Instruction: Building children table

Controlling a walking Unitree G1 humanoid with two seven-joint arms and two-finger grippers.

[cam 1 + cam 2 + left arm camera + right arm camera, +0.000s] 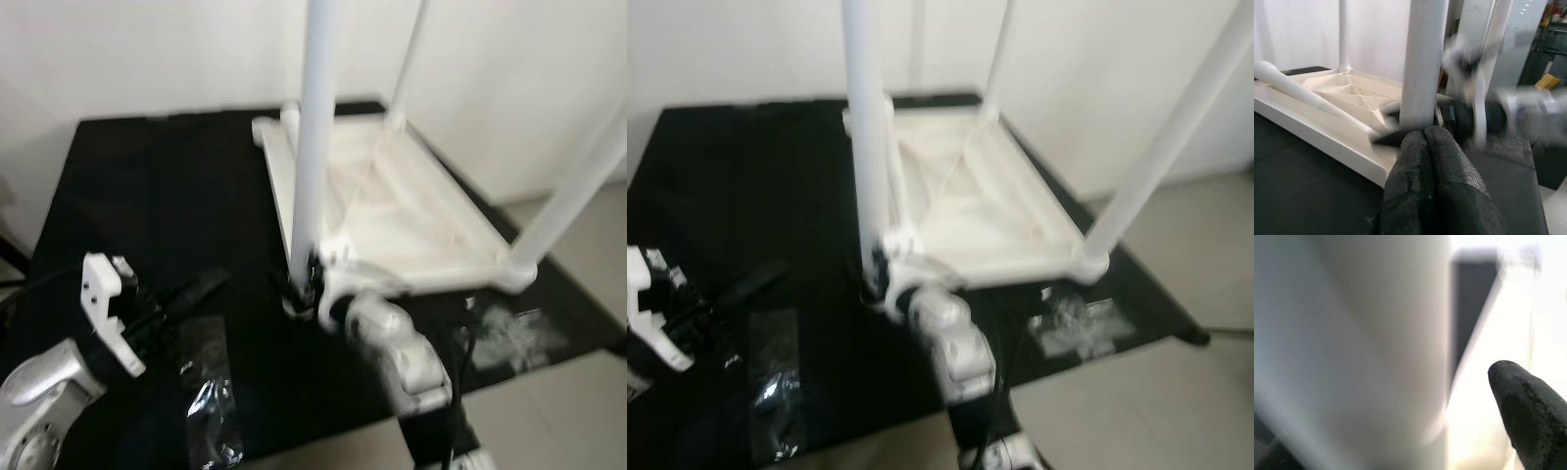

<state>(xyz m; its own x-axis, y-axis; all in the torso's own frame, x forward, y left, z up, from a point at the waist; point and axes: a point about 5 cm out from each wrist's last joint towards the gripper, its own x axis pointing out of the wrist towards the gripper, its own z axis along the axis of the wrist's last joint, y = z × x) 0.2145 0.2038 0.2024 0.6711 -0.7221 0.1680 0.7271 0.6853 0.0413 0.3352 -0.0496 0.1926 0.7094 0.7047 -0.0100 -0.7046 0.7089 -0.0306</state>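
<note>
A white children's table lies upside down on a black mat, with its legs pointing up. My right gripper is down at the foot of the near leg, where that leg meets the table's corner; the arm is blurred. The right wrist view is pressed close against the same leg. My left gripper hovers well above the mat, left of that corner and apart from it. Its fingers are pressed together and shut on nothing.
A clear plastic bag lies on the mat near its front edge, and another lies in front of the table's near right corner. White walls stand behind. Pale floor shows to the right of the mat.
</note>
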